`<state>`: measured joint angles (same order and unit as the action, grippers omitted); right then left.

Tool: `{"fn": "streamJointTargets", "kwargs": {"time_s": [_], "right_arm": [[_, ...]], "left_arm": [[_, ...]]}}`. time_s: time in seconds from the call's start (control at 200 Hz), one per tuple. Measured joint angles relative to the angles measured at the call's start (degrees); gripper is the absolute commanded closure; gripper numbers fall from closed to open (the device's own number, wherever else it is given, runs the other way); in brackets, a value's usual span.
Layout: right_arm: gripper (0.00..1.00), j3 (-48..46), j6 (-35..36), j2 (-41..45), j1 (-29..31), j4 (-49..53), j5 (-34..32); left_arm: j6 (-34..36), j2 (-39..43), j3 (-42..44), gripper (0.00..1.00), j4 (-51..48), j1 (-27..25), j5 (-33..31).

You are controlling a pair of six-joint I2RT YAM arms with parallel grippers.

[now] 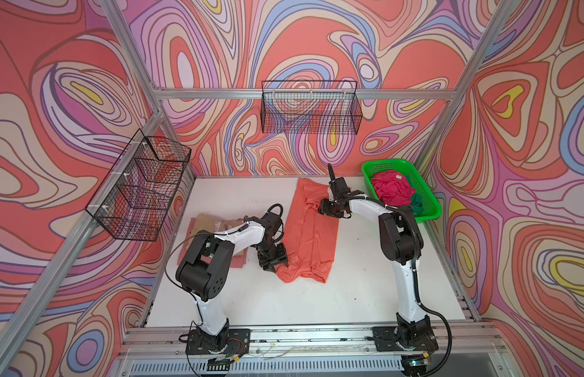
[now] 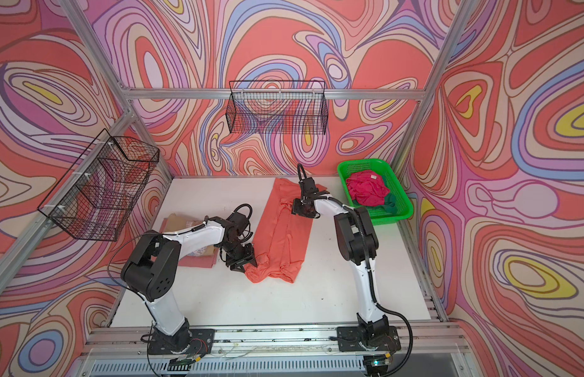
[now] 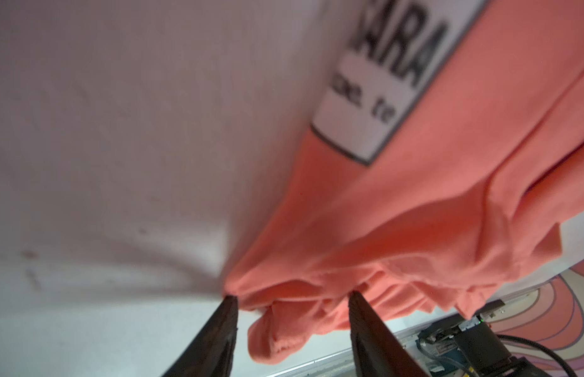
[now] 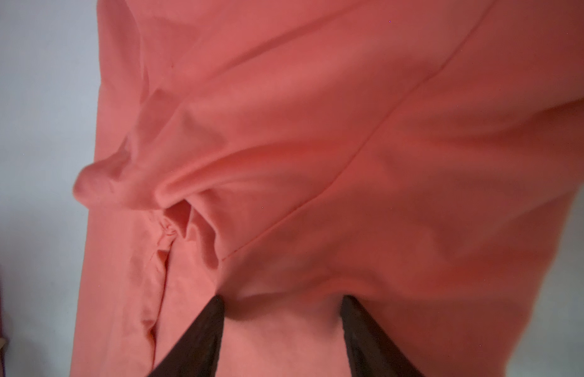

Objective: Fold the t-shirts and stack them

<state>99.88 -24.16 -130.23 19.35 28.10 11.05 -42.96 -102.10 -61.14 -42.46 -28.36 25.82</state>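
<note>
Left wrist view: our left fingers point(image 3: 218, 333) stand apart astride the hem of the coral-orange cloth t-shirt point(image 3: 414, 212) on the white worktop point(image 3: 120, 130); our right fingers point(image 4: 199, 336), also parted, sit mid-shirt. Closing shallow, we risk catching one layer and skewing the fold.

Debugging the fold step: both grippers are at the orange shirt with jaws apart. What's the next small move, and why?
Probably close the left gripper. Its jaws stand apart with a bunched near corner of the orange shirt between them, not yet pinched. The right gripper is open too, over the cloth farther back, so nothing can be lifted yet.
</note>
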Motion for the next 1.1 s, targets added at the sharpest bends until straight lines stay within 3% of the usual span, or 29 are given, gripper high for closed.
{"fn": "streamJointTargets", "kwargs": {"time_s": [0.336, 0.546, 0.681, 0.801, 0.992, 1.102], "right_arm": [[0.3, -2.4, 3.7, 3.0, 0.1, 3.8, 4.8], [0.29, -14.4, 2.5, 16.2, 1.7, 4.3, 5.3], [0.3, -25.9, 0.7, 26.5, 4.8, 3.1, 5.4], [0.33, -33.8, -1.7, 31.7, 8.7, 2.2, 5.4], [0.35, -42.1, -5.9, 35.1, 12.7, 0.7, 5.0], [0.35, -44.4, -8.2, 35.8, 14.1, 0.5, 4.6]], "left_arm": [[-9.5, 6.6, 9.9, 0.41, 9.6, -7.9, 6.6], [-11.2, 14.4, 13.6, 0.19, 8.8, -9.1, 4.9], [-10.1, 20.3, 13.8, 0.13, 6.9, -9.1, 2.4], [-7.4, 21.4, 13.8, 0.12, 4.7, -8.1, 0.1], [-3.4, 19.6, 13.8, 0.13, 4.1, -1.2, -0.2], [-1.8, 18.5, 13.8, 0.14, 4.1, 0.3, -0.1]]}}
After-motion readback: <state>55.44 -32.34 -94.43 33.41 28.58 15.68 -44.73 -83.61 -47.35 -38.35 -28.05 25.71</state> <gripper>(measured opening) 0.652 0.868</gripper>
